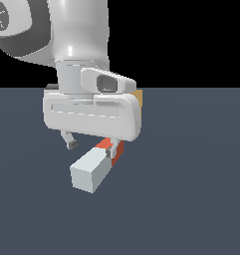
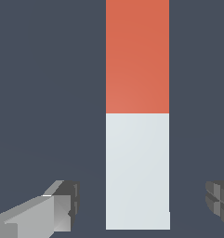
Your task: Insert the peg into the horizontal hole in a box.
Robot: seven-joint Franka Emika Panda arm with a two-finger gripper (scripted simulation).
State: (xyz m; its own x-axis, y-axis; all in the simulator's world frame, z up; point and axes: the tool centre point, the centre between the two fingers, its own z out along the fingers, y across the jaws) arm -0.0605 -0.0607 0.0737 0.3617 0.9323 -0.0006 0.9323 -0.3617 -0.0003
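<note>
The peg (image 1: 91, 170) lies on the dark floor, its pale grey-white part toward the camera and its orange-red end (image 1: 109, 145) pointing away under the hand. My gripper (image 1: 91, 148) hangs low over it and is open. One finger (image 1: 70, 144) stands clear on the exterior view's left of the peg; the other sits close by the orange-red end. In the wrist view the peg (image 2: 137, 116) runs between the two fingertips (image 2: 60, 207), with a gap on each side. Only a tan corner of the box (image 1: 138, 97) shows behind the hand. The hole is hidden.
The arm's white wrist and hand (image 1: 91, 112) fill the upper left of the exterior view and cover most of the box. The dark grey-blue floor (image 1: 191, 199) spreads around the peg.
</note>
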